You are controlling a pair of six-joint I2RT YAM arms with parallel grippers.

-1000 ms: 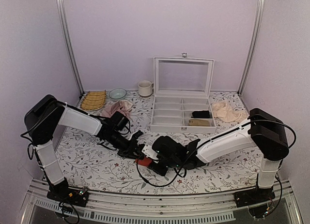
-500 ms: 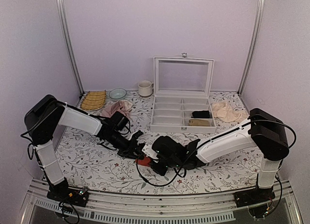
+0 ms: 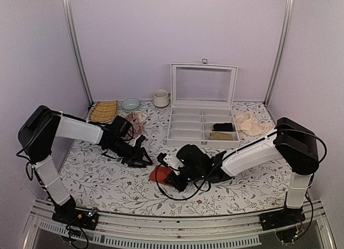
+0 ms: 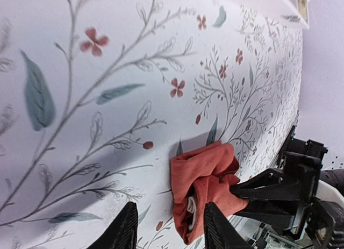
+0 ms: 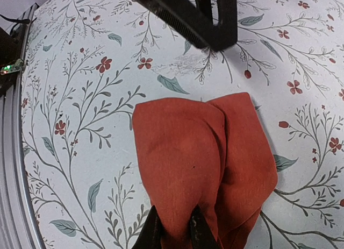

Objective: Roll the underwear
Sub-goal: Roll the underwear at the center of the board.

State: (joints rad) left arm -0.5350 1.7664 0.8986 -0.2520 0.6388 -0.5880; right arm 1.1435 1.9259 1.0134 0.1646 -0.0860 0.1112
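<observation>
The underwear [image 3: 159,175] is a folded red-orange bundle on the flowered table, a strip of cream showing inside its fold [image 4: 189,205]. My right gripper [image 3: 172,176] is shut on one end of it; in the right wrist view the two fingers pinch the near edge of the cloth [image 5: 199,152] at the gripper [image 5: 174,227]. My left gripper [image 3: 143,158] stands open a little to the left of the bundle, not touching it. In the left wrist view the left gripper [image 4: 169,222] has nothing between its fingers, and the underwear [image 4: 207,173] lies just beyond them.
A white compartment box [image 3: 185,135] with its lid raised stands behind, holding a black roll [image 3: 223,127] and a tan roll [image 3: 220,135]. A dusty-pink cloth [image 3: 131,121], beige cloth [image 3: 250,123], mug [image 3: 160,98], bowl [image 3: 130,104] and woven mat [image 3: 104,111] lie further back.
My left gripper has opened and drawn back to the left, away from the underwear. The right gripper has closed on the bundle and still holds it.
</observation>
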